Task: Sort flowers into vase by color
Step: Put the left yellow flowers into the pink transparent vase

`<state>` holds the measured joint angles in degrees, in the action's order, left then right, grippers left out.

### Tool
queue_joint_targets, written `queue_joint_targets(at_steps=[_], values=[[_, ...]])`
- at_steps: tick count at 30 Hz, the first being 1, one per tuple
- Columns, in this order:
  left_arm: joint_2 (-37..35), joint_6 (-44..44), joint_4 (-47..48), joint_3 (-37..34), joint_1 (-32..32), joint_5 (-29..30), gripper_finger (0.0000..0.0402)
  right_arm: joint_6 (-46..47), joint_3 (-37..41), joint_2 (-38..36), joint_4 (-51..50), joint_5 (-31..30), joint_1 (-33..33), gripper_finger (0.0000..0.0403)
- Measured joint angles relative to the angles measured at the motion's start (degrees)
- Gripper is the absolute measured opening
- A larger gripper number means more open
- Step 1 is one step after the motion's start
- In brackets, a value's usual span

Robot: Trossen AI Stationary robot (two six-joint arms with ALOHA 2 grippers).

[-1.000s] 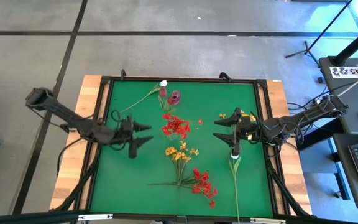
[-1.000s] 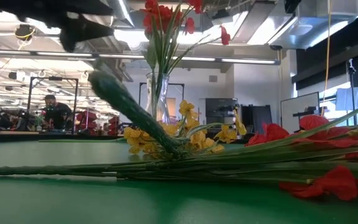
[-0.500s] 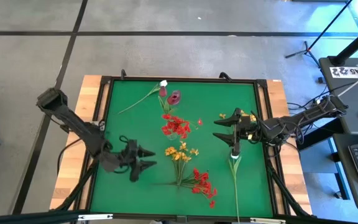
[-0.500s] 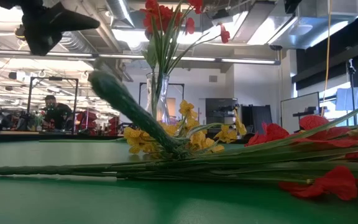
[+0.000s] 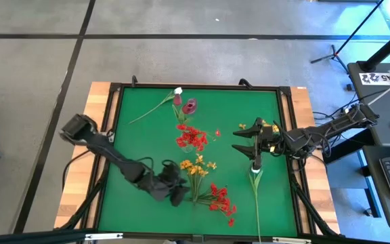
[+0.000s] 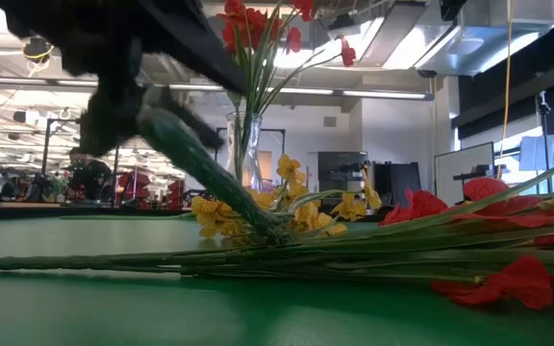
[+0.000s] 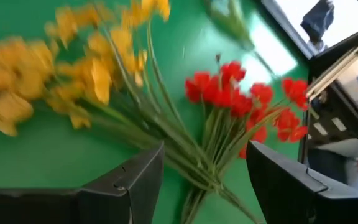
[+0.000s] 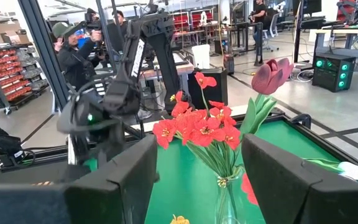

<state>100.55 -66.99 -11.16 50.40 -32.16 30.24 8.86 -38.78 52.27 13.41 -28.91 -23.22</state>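
Observation:
A yellow-orange spray point(image 5: 196, 166) point(image 7: 86, 68) and a red spray point(image 5: 221, 201) point(image 7: 241, 93) lie on the green mat, their stems crossing. My left gripper point(image 5: 180, 193) point(image 7: 204, 162) is open and hovers just over those crossed stems point(image 7: 197, 177), one finger on each side. Another red spray stands in a glass vase point(image 5: 191, 137) point(image 8: 224, 193). A dark red-pink bud point(image 5: 189, 105) point(image 8: 271, 74) rises behind it, its base hidden. A white bud point(image 5: 178, 90) lies near the far edge. My right gripper point(image 5: 237, 141) point(image 8: 197, 155) waits open, right of the vase.
A pale bud on a long stem point(image 5: 254, 177) lies by the right gripper, reaching the near edge. A few yellow blooms point(image 5: 269, 125) sit beside the right arm. The black frame point(image 5: 114, 135) rims the mat. People stand in the room beyond the table.
My left arm has swung from the mat's left middle toward the near edge and to the right, coming down over the crossed stems of the lying yellow and red sprays. The flowers have stayed where they were.

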Motion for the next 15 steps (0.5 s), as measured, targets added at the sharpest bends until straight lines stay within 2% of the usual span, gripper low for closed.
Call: queue_joint_targets(at_steps=[6,15], values=[[5.27,-1.91,0.12,2.74,1.2,-4.23,0.022,0.04,0.01,0.0,0.0,0.0,0.0,0.0232],[7.49,-2.0,1.44,3.58,4.58,-6.29,0.022,0.07,0.01,0.0,-0.04,0.0,0.0,0.0232]])
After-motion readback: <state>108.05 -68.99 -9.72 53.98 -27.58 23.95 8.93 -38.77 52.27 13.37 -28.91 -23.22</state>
